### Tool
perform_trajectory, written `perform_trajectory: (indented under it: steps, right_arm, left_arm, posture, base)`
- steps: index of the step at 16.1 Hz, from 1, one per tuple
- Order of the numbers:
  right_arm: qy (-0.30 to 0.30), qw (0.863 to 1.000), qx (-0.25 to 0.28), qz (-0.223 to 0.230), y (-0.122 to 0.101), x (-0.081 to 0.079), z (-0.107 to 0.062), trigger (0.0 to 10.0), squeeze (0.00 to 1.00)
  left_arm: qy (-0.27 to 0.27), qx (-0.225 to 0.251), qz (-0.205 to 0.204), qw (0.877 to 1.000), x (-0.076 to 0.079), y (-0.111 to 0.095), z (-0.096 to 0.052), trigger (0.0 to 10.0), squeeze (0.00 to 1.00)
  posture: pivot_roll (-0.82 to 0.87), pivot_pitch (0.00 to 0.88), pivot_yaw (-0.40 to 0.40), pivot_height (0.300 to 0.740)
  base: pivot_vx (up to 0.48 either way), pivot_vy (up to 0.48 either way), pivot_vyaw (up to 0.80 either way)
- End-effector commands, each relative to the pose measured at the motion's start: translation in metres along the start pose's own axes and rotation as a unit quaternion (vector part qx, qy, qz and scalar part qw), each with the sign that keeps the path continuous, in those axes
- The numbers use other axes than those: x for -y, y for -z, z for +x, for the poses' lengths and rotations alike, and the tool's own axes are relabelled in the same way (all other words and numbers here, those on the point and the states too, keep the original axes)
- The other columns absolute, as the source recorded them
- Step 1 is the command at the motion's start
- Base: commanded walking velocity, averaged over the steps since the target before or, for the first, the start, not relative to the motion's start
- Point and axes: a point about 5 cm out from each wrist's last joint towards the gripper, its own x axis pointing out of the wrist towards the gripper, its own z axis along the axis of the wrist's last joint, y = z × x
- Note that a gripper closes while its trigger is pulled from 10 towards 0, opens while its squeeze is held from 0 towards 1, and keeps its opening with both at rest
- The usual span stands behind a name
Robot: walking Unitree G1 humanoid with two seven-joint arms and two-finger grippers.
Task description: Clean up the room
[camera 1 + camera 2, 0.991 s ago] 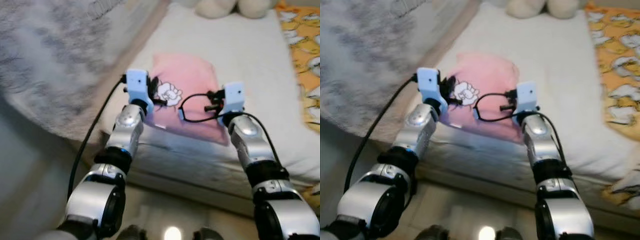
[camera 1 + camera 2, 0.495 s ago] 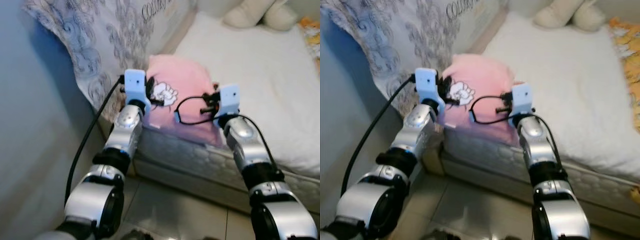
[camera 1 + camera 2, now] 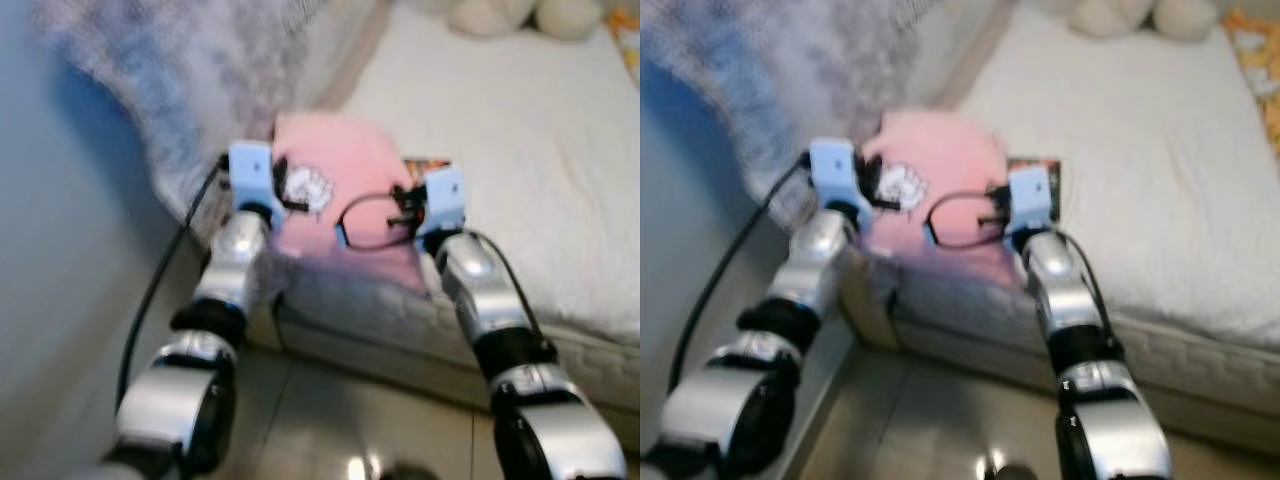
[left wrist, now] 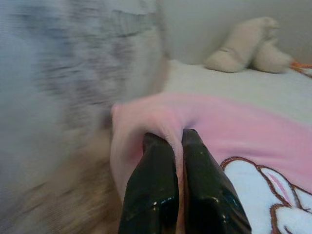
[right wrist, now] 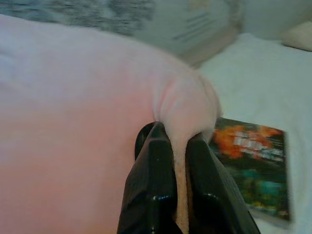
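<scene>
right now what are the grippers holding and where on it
Both hold the pink pillow: the left gripper pinches a fold at one corner, the right gripper pinches the opposite corner, beside a book on the bed.

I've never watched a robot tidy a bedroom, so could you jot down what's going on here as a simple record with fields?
Held item: pink pillow with a white cartoon print
Left gripper: shut on a pinch of the pillow's edge
Right gripper: shut on another pinch of the pillow
Under the pillow: white mattress
Beside the pillow: small book lying flat
Far end of the bed: cream plush toy
Picture quality: blurred
</scene>
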Motion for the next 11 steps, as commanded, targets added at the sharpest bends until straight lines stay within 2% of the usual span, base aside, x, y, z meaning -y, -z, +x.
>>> perform_trajectory:
  steps: [1, 7, 11]
  right_arm:
    - [0.032, 0.999, 0.008, -0.004, -0.003, 0.018, -0.005, 10.0, 0.00]
    - [0.034, 0.999, 0.012, -0.015, -0.007, 0.021, -0.005, 10.0, 0.00]
    - [0.021, 0.999, 0.016, -0.040, -0.018, 0.022, 0.004, 10.0, 0.00]
  left_arm:
    - [0.005, 0.029, 0.006, 1.000, 0.006, -0.016, 0.006, 10.0, 0.00]
    - [-0.011, 0.030, 0.008, 0.999, 0.006, -0.019, 0.009, 10.0, 0.00]
    - [-0.021, 0.019, -0.003, 1.000, 0.009, -0.021, 0.016, 10.0, 0.00]
  posture:
    - [-0.17, 0.000, 0.057, 0.740]
    - [-0.17, 0.000, 0.061, 0.740]
    - [-0.17, 0.000, 0.058, 0.740]
  base:
    - [0.480, 0.000, 0.00]
    - [0.480, 0.000, 0.00]
    - [0.480, 0.000, 0.00]
